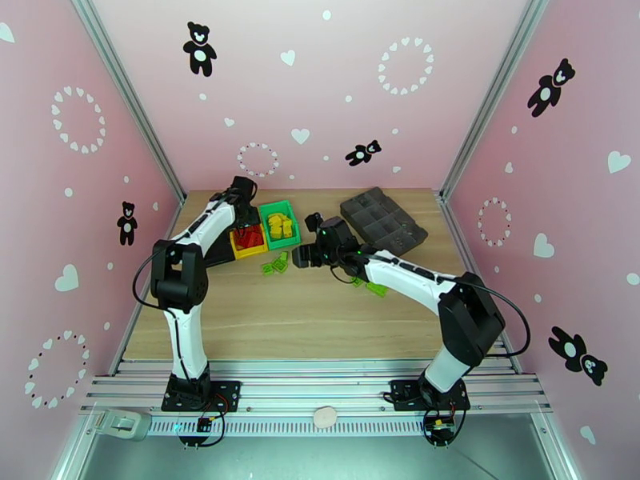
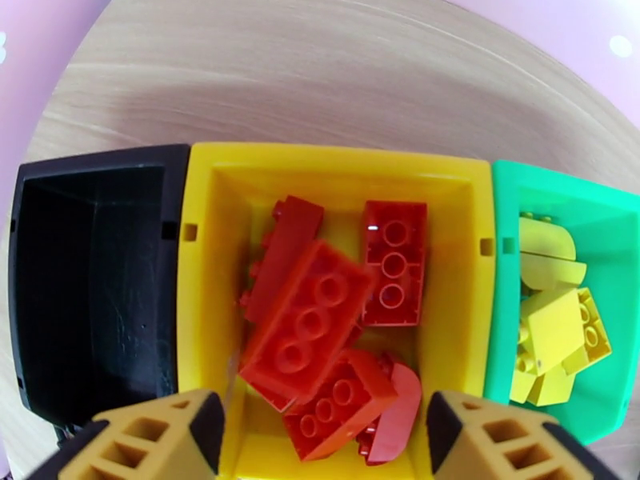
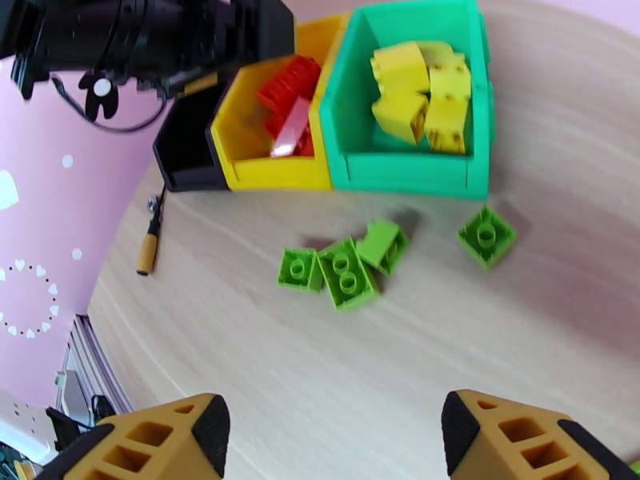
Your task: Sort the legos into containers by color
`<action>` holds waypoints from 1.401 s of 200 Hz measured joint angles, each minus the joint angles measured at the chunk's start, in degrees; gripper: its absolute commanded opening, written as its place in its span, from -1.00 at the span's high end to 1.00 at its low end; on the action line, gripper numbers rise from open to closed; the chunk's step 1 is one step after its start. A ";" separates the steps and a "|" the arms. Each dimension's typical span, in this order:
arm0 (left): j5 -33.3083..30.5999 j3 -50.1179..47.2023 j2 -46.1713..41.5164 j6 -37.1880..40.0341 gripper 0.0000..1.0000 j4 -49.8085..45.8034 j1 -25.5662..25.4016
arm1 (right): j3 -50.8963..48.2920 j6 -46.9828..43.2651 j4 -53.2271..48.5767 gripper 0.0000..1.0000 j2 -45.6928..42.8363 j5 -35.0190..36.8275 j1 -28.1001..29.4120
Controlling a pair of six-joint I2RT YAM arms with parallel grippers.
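Three bins in a row, is that what you have?

Yes. A black bin point(image 2: 88, 282), a yellow bin point(image 2: 204, 234) and a green bin point(image 2: 500, 314), side walls touching, at the far left of the table point(image 1: 304, 322).

What lies in them?

Red bricks point(image 2: 308, 322) are heaped in the yellow bin, some tilted on top of each other. Yellow bricks point(image 2: 552, 322) are piled in the green bin.

And the green bricks?

Out on the wood, just in front of the bins. Three green bricks point(image 3: 346, 270) sit close together, and one single green brick point(image 3: 486, 235) lies apart to their right, near the front wall of the green bin. From above, a couple more green pieces point(image 1: 376, 290) show beside the right arm's forearm.

How does the left gripper point(image 2: 320, 430) stand?

It hangs over the yellow bin with its fingers spread wide and nothing between them; the red bricks lie below it.

The right gripper point(image 3: 336, 434)?

Above bare table on the near side of the green bricks, fingers wide apart, holding nothing.

Anything else?

A dark grey tray point(image 1: 382, 220) with compartments sits at the far right, well apart from the bins. A small tool with an orange handle point(image 3: 147, 250) lies on the table by the black bin.
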 measured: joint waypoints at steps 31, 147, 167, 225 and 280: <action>0.07 -6.08 -5.18 -0.28 -0.55 0.87 -0.46 | 0.94 -0.63 -0.26 -0.52 0.55 -0.20 -0.87; -0.44 -31.19 -23.80 -4.35 -0.65 5.60 -13.57 | -8.13 -2.34 -1.07 -0.68 -3.56 0.92 -5.88; -0.31 -35.39 -25.35 -5.55 -0.65 5.49 -15.74 | -10.84 -2.34 -1.33 -0.68 -5.57 0.94 -5.99; -0.07 -41.09 -24.81 -8.24 -0.59 8.31 -18.45 | -16.46 -0.81 -0.24 -0.62 -7.37 0.46 -5.97; 0.07 -40.92 -17.57 -8.87 -0.49 12.00 -18.47 | -18.23 0.55 0.52 -0.60 -7.76 -0.11 -5.97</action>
